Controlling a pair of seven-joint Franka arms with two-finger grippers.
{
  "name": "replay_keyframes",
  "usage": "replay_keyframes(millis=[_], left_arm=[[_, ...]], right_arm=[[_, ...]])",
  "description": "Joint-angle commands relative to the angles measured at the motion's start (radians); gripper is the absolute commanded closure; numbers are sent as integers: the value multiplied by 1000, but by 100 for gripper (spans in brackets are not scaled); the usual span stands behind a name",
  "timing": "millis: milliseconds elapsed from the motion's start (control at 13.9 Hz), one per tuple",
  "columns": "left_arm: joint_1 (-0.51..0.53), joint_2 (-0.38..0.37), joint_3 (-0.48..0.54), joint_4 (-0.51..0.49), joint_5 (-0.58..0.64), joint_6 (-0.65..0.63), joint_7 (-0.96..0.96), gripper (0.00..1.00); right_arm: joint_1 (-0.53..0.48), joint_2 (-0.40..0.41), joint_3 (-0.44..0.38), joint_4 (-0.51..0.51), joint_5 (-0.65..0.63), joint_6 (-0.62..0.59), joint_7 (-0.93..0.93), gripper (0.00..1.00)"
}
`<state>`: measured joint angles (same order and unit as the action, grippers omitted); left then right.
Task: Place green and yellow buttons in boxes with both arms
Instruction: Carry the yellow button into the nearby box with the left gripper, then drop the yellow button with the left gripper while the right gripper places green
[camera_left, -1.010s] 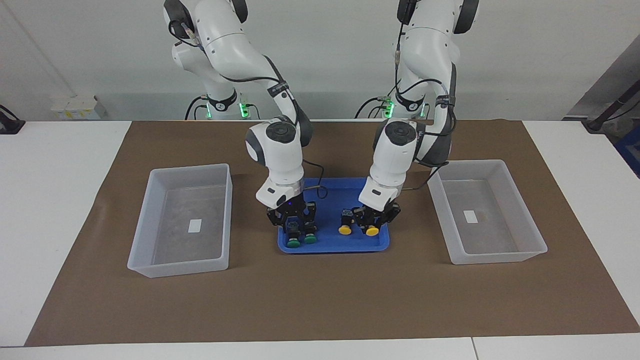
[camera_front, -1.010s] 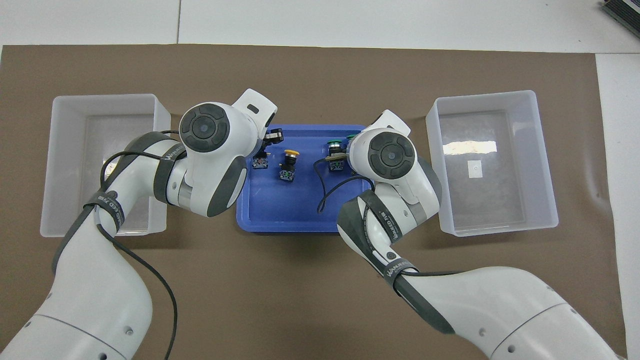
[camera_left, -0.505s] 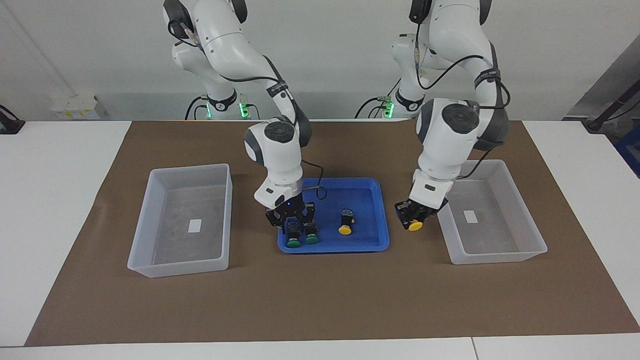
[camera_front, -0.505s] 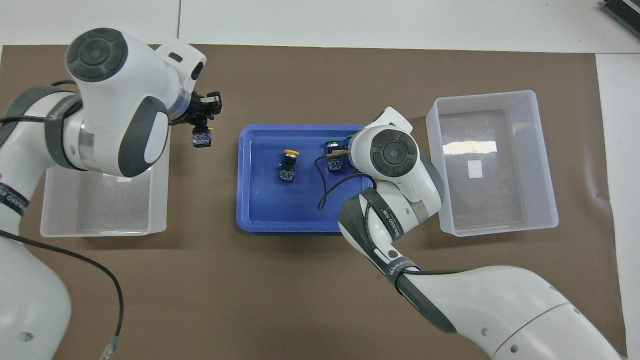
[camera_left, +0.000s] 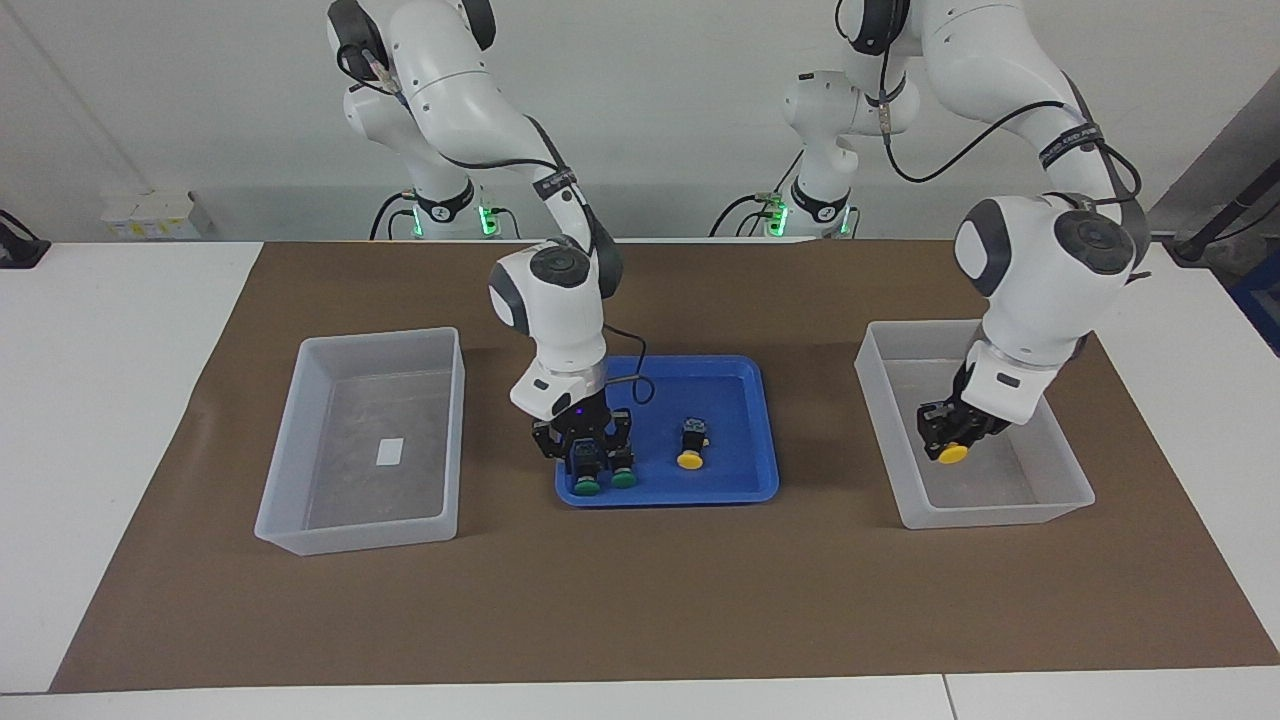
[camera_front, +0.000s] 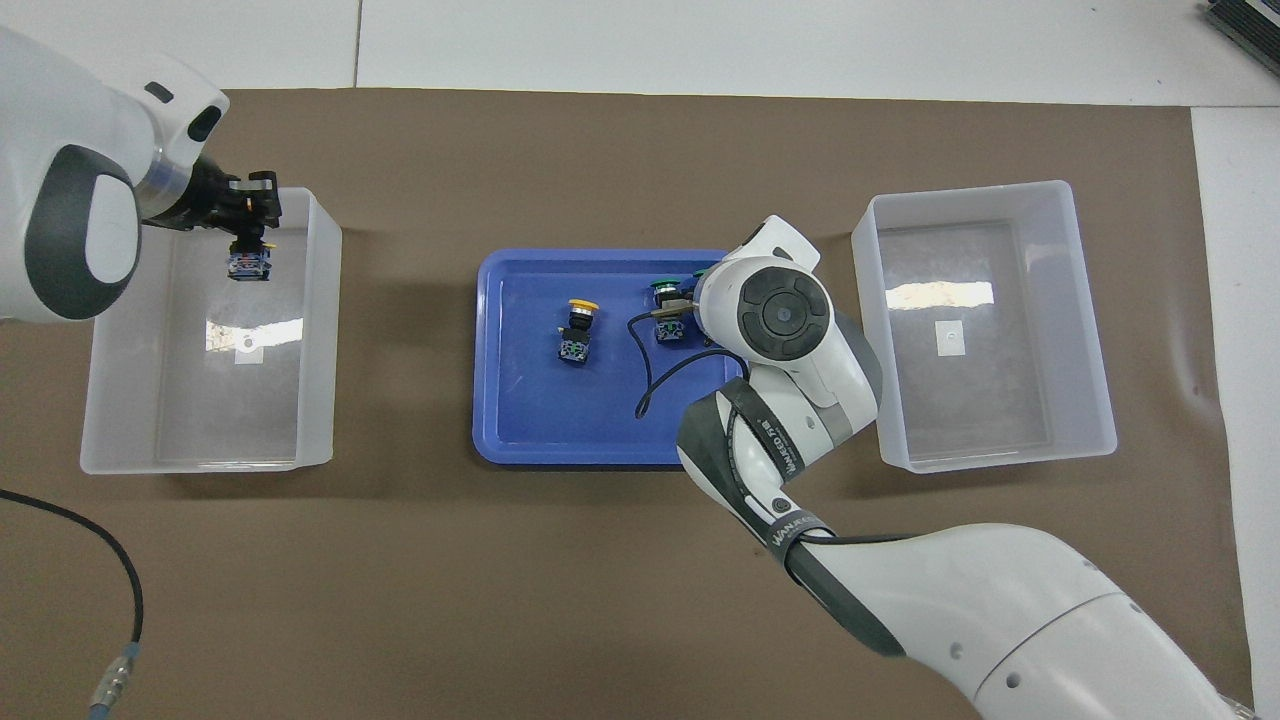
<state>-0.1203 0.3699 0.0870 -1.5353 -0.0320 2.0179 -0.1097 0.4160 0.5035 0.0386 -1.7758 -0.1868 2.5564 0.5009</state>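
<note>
Brown paper covers the middle of the white worktop (camera_left: 120, 420), and a blue tray (camera_left: 740, 385) sits on it between two see-through boxes; the left pincer (camera_left: 948, 440) hangs over the inside of the box at the left arm's end (camera_left: 1040, 505), and it is closed tight on a yellow button (camera_left: 952, 452), cap pointing down; that button is up in the air and not yet resting on the box floor; the right pincer (camera_left: 592, 452) is low in the tray, down around a green button (camera_left: 587, 485), with its fingers at the sides of the button's body, not gripping it yet, and the button is not lifted yet; a second green button (camera_left: 623, 477) stands just beside it, touching or nearly so; another yellow button (camera_left: 691, 452) waits alone in the tray; the box at the right arm's end (camera_left: 300, 520) has only its white sticker (camera_left: 390, 451) in it; so the step now is dropping the first yellow one; next the left pincer should open and let it fall, and the right arm should grip its green button and lift it straight up so it does not knock its neighbour, then carry it to its own box.
</note>
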Motion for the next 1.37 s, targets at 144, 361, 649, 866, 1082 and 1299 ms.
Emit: replay_keyframes(millis=[144,361,649,866,1082,1299], left_arm=[[126,-52,-3,-150,-19,108,194,100],[148,-66,-3,-256,-19,200,220,100],[160,-51,-3,-350,-17,320,231,100],[160,-32,-3,-381,-17,377,232,100],[162,-26,-3,-388,-17,395,238,100],[159,-25,-3,-382,-17,383,238,69]], right_arm=[[-6,7,4,-27,-36,42,36,46],[0,6,3,-25,-34,48,45,100],[-57,-112,1,-1,-33,-51,74,100],[-169,-204,4,-16,-23,-102,13,100],[-253,-252,6,-51,-19,-114,-82,100],[-312,-272,6,-105,-16,-111,-209,100]])
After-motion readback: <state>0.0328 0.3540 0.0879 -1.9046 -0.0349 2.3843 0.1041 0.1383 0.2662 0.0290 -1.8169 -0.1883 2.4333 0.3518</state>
